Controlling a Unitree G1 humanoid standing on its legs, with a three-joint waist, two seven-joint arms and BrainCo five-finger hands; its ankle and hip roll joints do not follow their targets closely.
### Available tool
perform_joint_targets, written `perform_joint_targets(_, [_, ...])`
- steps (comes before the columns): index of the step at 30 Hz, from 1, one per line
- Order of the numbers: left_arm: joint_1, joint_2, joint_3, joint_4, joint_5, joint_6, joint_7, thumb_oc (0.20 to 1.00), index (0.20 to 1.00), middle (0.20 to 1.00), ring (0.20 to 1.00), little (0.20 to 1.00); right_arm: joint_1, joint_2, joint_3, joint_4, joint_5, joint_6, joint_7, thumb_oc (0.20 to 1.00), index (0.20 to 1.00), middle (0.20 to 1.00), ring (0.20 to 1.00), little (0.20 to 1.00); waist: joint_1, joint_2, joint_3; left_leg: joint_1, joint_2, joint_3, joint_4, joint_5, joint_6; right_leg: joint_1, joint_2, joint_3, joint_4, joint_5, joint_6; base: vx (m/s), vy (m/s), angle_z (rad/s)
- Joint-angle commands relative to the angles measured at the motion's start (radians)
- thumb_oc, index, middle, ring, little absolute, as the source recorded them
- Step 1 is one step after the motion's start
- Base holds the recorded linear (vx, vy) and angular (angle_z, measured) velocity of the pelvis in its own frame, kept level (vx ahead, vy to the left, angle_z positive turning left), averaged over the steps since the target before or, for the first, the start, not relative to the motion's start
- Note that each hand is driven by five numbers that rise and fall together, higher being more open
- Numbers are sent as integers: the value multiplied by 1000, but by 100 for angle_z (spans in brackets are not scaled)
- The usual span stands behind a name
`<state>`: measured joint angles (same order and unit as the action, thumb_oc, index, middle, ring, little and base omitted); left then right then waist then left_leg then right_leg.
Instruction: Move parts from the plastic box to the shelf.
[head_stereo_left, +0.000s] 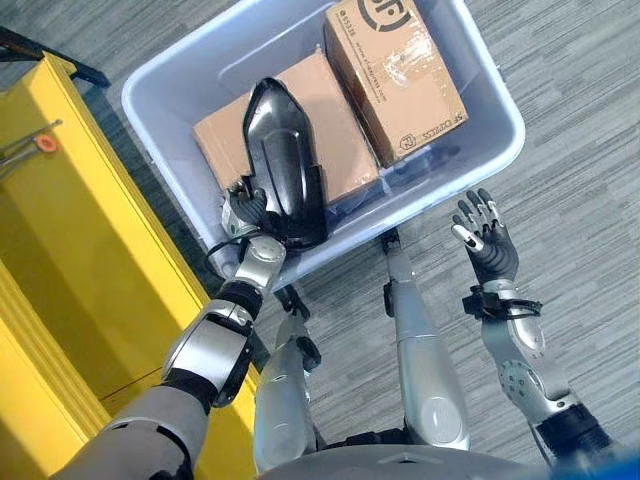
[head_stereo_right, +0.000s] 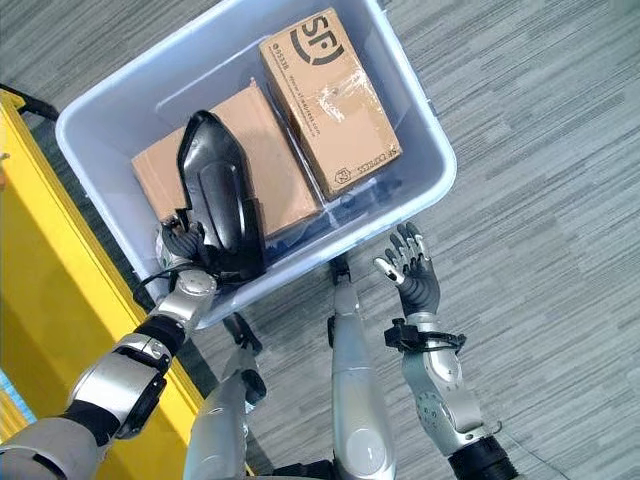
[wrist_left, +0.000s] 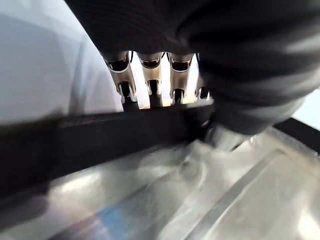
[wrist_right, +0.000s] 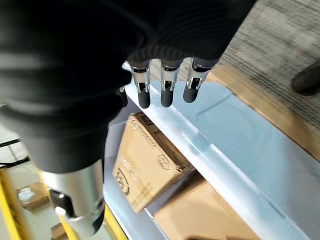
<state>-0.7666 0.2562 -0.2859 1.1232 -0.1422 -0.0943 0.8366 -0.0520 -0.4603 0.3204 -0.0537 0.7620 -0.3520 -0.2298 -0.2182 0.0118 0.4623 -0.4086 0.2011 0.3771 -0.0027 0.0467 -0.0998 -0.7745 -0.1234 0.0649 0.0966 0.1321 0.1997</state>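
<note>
A glossy black moulded part (head_stereo_left: 280, 150) stands tilted over the near left corner of the pale blue plastic box (head_stereo_left: 505, 120). My left hand (head_stereo_left: 245, 210) is closing on its lower end; in the left wrist view its fingers (wrist_left: 150, 80) curl over the part's dark edge (wrist_left: 100, 140). Inside the box, one brown cardboard box (head_stereo_left: 345, 140) lies under the part and a taped one (head_stereo_left: 395, 75) lies beside it. My right hand (head_stereo_left: 490, 245) hangs open over the floor just outside the box's near rim, its fingers (wrist_right: 165, 90) straight and holding nothing.
The yellow shelf (head_stereo_left: 60, 230) stands along the left, close to the box's left side, with a small orange-and-grey item (head_stereo_left: 40, 143) on it. Grey carpeted floor (head_stereo_left: 580, 200) lies to the right of and behind the box.
</note>
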Motion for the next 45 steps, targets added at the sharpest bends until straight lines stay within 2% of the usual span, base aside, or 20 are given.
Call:
perform_joint_targets(1, [8,-125,-13,102,-5,66,-161,200,200,200,200,200,13,-38,7,-79,4,-49,20,1000,1000,1000,1000,1000,-62,-20,28,-48,36,-67,236,-109,-41,83,-44,5,96,-50,-53,9,-7,-6])
perform_joint_targets(13, [23,-128,-14,81,-4,50,-158,200,200,200,200,200,40,-37,-16,-76,6,-59,28,1000,1000,1000,1000,1000,-56,-18,7,-59,37,-88,249,-110,-43,93,-44,-7,101,-54,-56,5,-7,6])
perform_joint_targets(19, [45,-109,-34,-27,-13,12,-147,200,200,200,200,200,35,-36,-20,-81,1,-60,11,1000,1000,1000,1000,1000,-46,-17,-7,-42,32,-98,242,-104,-46,126,-50,-17,96,-56,-56,5,7,6])
perform_joint_targets(27, [102,-33,-48,-297,7,-34,-152,200,200,200,200,200,31,-30,-24,-73,-5,-51,3,1000,1000,1000,1000,1000,-26,-19,-39,1,26,-112,218,-97,-50,195,-58,-35,64,-52,-54,15,13,7])
perform_joint_targets(30, [141,15,-38,-457,35,-55,-163,200,200,200,200,200,34,-29,-33,-73,-5,-46,7,1000,1000,1000,1000,1000,-12,-20,-60,31,28,-125,208,-96,-51,231,-57,-41,56,-56,-55,43,13,3])
perform_joint_targets(33, [187,49,-20,-586,60,-68,-186,200,200,200,200,200,37,-25,-43,-68,-4,-38,20,1000,1000,1000,1000,1000,-3,-22,-73,58,31,-133,200,-94,-51,268,-60,-52,51,-62,-55,33,0,6])
perform_joint_targets(34, [208,76,-14,-655,80,-69,-228,200,200,200,200,200,39,-24,-53,-65,-7,-29,30,1000,1000,1000,1000,1000,3,-20,-83,77,30,-138,190,-91,-52,294,-63,-57,42,-65,-55,43,9,6])
perform_joint_targets(36, [218,83,-4,-679,84,-72,-235,200,200,200,200,200,39,-24,-55,-65,-11,-23,38,1000,1000,1000,1000,1000,6,-20,-88,88,29,-140,185,-90,-53,306,-64,-60,39,-66,-54,38,10,8])
perform_joint_targets(38, [251,91,27,-770,37,-101,-273,200,200,200,200,200,46,-19,-62,-60,-15,-2,54,1000,1000,1000,1000,1000,16,-15,-107,125,28,-146,158,-79,-55,349,-68,-71,24,-69,-55,16,4,9])
perform_joint_targets(39, [261,98,41,-810,17,-118,-293,200,200,200,200,200,46,-19,-66,-61,-16,8,62,1000,1000,1000,1000,1000,21,-19,-117,131,24,-143,139,-46,-50,359,-72,-78,12,-48,-61,-5,-22,10])
perform_joint_targets(45, [411,152,130,-986,-108,-162,-446,200,200,200,200,200,88,-15,-126,-26,-42,77,117,1000,1000,1000,1000,1000,54,-2,-196,247,48,-159,63,-14,-57,499,-72,-129,-44,-62,-56,71,-27,22])
